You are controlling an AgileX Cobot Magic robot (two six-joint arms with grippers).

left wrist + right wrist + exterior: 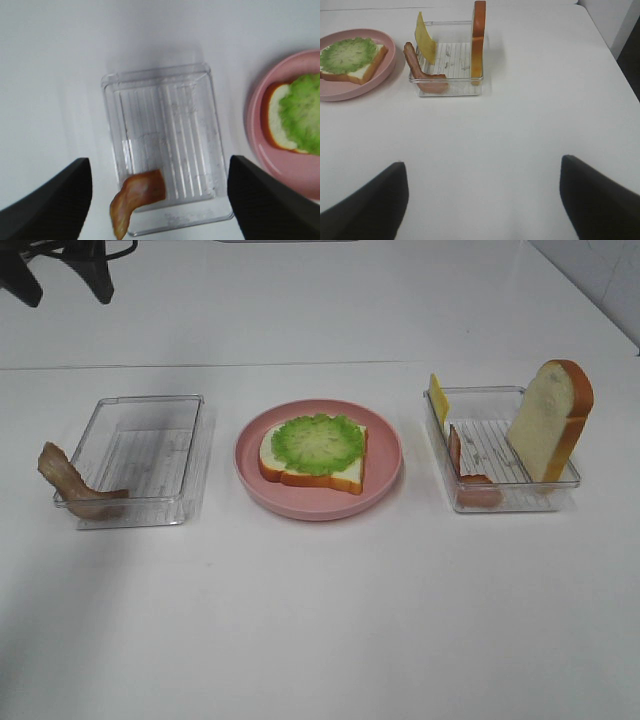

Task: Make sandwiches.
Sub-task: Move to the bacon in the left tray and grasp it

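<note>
A bread slice [335,478] topped with green lettuce [318,443] lies on the pink plate [388,455] at the centre. A brown bacon strip [70,485] hangs over the front left corner of the left clear tray [150,455]. The right clear tray [490,445] holds a yellow cheese slice [438,398], a bacon strip [470,480] and an upright bread slice [545,425]. My left gripper [159,161] is open above the left tray [165,135], near its bacon [137,197]. My right gripper [481,161] is open and empty over bare table, well short of the right tray [447,60].
A dark arm part [60,265] shows at the back left of the high view. The white table has a seam running across behind the trays. A wall or panel edge [612,25] stands at the table's right side.
</note>
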